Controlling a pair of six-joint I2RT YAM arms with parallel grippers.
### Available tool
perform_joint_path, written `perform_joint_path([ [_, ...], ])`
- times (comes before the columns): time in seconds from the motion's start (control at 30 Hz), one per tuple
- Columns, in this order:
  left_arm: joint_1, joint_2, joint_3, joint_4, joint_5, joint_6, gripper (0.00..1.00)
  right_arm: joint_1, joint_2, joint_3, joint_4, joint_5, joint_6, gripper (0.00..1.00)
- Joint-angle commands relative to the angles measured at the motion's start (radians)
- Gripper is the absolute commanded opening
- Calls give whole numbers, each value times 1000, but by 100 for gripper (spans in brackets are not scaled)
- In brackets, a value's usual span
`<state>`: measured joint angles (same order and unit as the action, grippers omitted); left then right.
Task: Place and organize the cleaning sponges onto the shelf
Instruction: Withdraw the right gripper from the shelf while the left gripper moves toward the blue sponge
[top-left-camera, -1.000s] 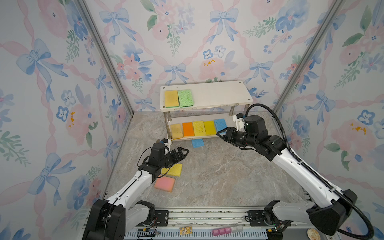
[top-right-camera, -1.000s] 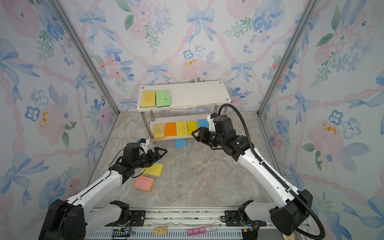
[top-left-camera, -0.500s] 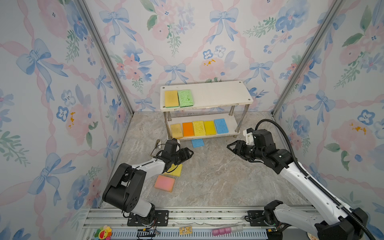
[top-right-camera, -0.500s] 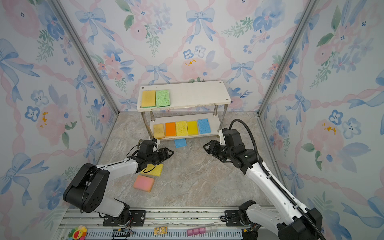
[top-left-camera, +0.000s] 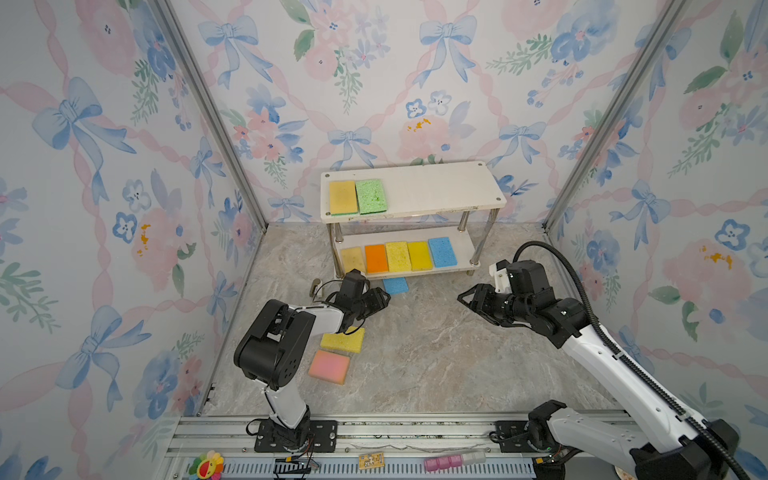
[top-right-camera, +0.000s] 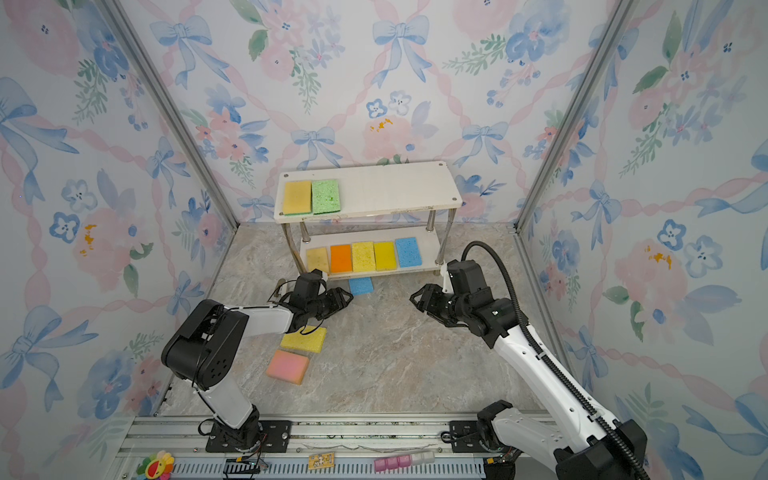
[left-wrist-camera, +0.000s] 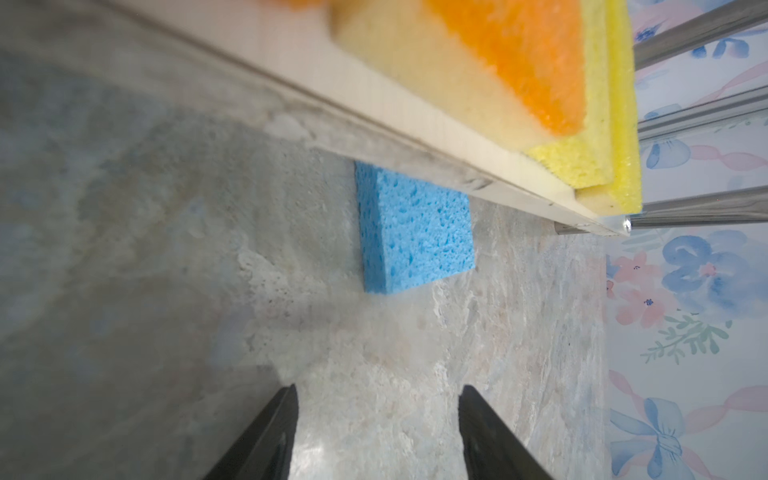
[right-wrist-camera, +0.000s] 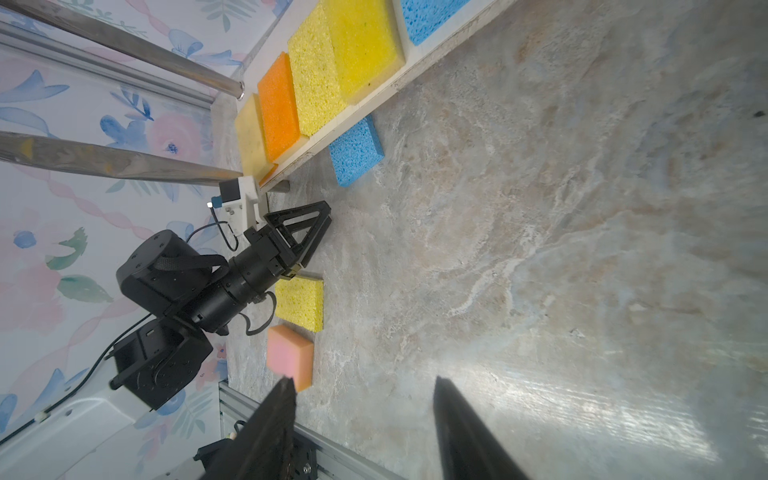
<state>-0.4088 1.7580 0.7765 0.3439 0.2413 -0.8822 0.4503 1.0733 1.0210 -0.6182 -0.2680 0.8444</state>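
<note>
Print on the small yellow card (top-left-camera: 371, 460) on the front rail too small to read.

Shelf (top-left-camera: 440, 187) at the middle of the table's (top-left-camera: 436, 365) far edge. On the left end of its upper board, side by side: amber sponge (top-left-camera: 343, 197) and green sponge (top-left-camera: 371, 196). On the lower board, in a close row from the left: tan sponge (top-left-camera: 353, 259), orange sponge (top-left-camera: 376, 257), pale yellow sponge (top-left-camera: 398, 256), bright yellow sponge (top-left-camera: 419, 255), shelved blue sponge (top-left-camera: 442, 252).

Loose blue sponge (top-left-camera: 395, 285) flat on the table, right at the lower board's front edge; touching it or tucked under it, impossible to tell. Left gripper (top-left-camera: 384, 297) low over the table, just left of and in front of that sponge, near but apart from it, jaws spread with nothing between. In the left wrist view, same sponge (left-wrist-camera: 415, 232) straight ahead of the dark fingers (left-wrist-camera: 274, 432), bare marble between.

Loose yellow sponge (top-left-camera: 343, 340) and pink sponge (top-left-camera: 329, 366) left of the table's middle, beside the left arm, with the pink one nearer the front edge and a small gap between the two.

Right gripper (top-left-camera: 462, 298) over the table's right half, well apart from the loose blue sponge, jaws spread, empty.
</note>
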Motion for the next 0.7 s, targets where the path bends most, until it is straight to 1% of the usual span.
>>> perform_joint_path([
  [0.0,-13,37,31,12,-38,8,59,-10,8,32,-27,7,-11,56],
  [0.13,-30,74,60,12,-78,-17,55,-8,23,43,-22,4,-5,56],
  [0.3,-61,114,113,-20,-147,-32,52,-6,31,50,-18,4,1,56],
  [0.5,-72,147,155,-61,-216,-52,46,-6,33,52,-26,6,1,57],
  [0.67,-76,166,189,-94,-249,-47,45,-8,27,53,-38,10,-4,57],
])
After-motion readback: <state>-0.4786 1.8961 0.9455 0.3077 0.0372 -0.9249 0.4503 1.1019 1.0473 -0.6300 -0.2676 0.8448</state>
